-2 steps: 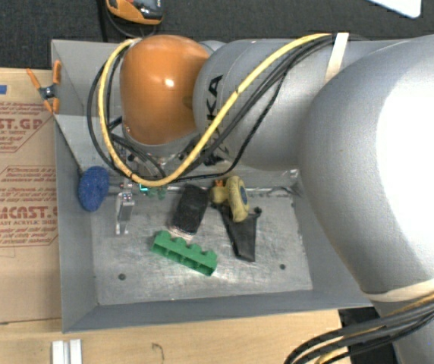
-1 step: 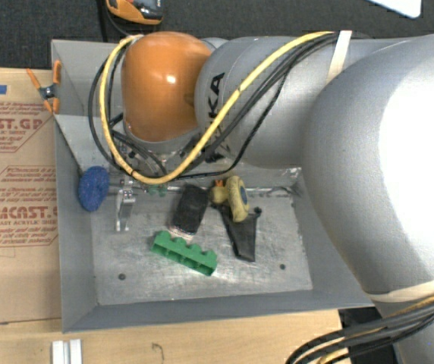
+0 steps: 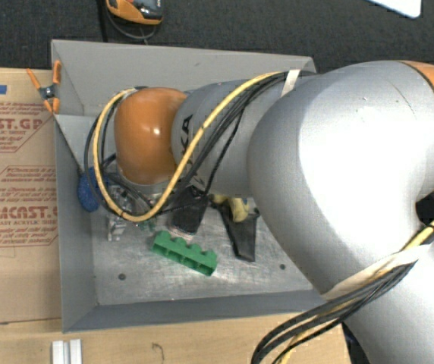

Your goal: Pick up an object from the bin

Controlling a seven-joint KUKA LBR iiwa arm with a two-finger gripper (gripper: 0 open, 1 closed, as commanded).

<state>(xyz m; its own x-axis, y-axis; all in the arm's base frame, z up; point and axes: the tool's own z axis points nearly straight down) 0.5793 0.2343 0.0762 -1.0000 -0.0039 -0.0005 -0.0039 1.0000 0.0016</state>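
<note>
The gripper [image 3: 124, 208] is low in the left part of the bin [image 3: 76, 268], tucked under the arm's orange cover [image 3: 145, 133] and its looped cables [image 3: 173, 174]. I cannot tell whether it is open or closed, or whether it has hold of anything. Nearest to it is a small blue thing [image 3: 88, 192], just beside it against the bin's left wall. Most of that thing is hidden, so its shape and stiffness are hard to judge. It looks small and light, and its place against the wall would leave little room to close around it. Just to the right, nearer the front, a green block [image 3: 185, 252] with a ridged top lies flat on bare floor, apart from its neighbours. It looks like hard, light plastic that would neither crush nor sag. Its long straight sides would likely give the firmest hold, taken across the narrow width near the middle so it does not tip. Smooth plastic could slide if pinched near one end. Beyond it a black piece [image 3: 189, 211] sits by the cables. A black wedge [image 3: 241, 236] lies farther right, with a pale yellow piece [image 3: 237, 210] at its upper end. Both sit partly under the arm [image 3: 331, 165], which covers the rest of the bin.
</note>
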